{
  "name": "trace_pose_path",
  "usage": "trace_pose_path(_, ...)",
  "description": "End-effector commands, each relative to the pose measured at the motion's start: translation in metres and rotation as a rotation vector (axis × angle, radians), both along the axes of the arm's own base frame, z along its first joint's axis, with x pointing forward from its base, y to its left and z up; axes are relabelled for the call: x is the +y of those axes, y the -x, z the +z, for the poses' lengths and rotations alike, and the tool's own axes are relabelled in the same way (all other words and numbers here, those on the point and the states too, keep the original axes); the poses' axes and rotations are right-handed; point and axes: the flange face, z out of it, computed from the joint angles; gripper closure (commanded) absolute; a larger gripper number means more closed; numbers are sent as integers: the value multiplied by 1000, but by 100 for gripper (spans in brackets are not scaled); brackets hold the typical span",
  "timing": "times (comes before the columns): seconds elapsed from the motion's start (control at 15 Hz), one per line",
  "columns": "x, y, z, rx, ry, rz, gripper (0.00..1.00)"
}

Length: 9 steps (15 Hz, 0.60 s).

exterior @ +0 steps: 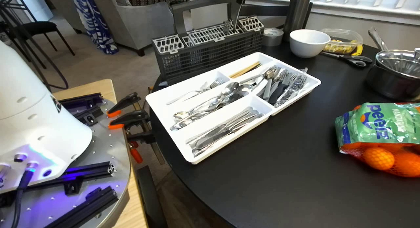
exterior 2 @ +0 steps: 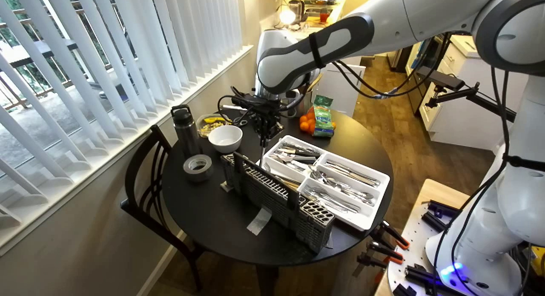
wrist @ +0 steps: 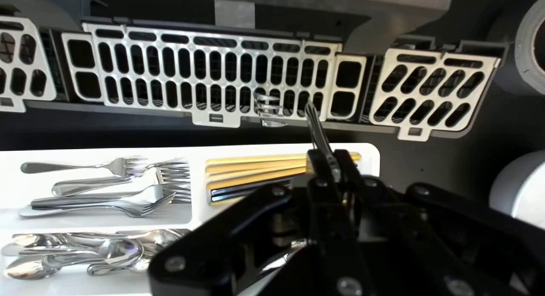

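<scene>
With nearly closed gripper [wrist: 328, 159], pinching a metal utensil [wrist: 317, 130] at the edge of slotted basket [wrist: 230, 118] facing white tray [wrist: 255, 150].

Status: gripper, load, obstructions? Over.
Gripper shut on metal utensil. Utensil's lower end at slotted lid of dishwasher cutlery basket, entry unclear. Fork standing tines-up close by, might crowd it.

Window [exterior 2: 12, 81] screened by vertical white blinds [exterior 2: 213, 36]. Dark chair [exterior 2: 153, 225] set near wall [exterior 2: 55, 240] below. Grey upholstered seat [exterior: 144, 24] seen on carpet [exterior: 88, 70]. Brown plank floor [exterior 2: 374, 113] laid beside white cabinet [exterior 2: 472, 127]; bright lamp [exterior 2: 287, 17] lit behind.
</scene>
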Motion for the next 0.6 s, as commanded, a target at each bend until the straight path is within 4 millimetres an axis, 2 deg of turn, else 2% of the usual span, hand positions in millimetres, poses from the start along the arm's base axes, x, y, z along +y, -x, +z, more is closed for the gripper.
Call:
trace_pose_path(0.0,1,18,16,-82,35,33,98)
trace_pose_path(0.27,3,29,31,-106,41,44,98)
trace_pose_path(0.53,9,41,58,-133,48,66,98)
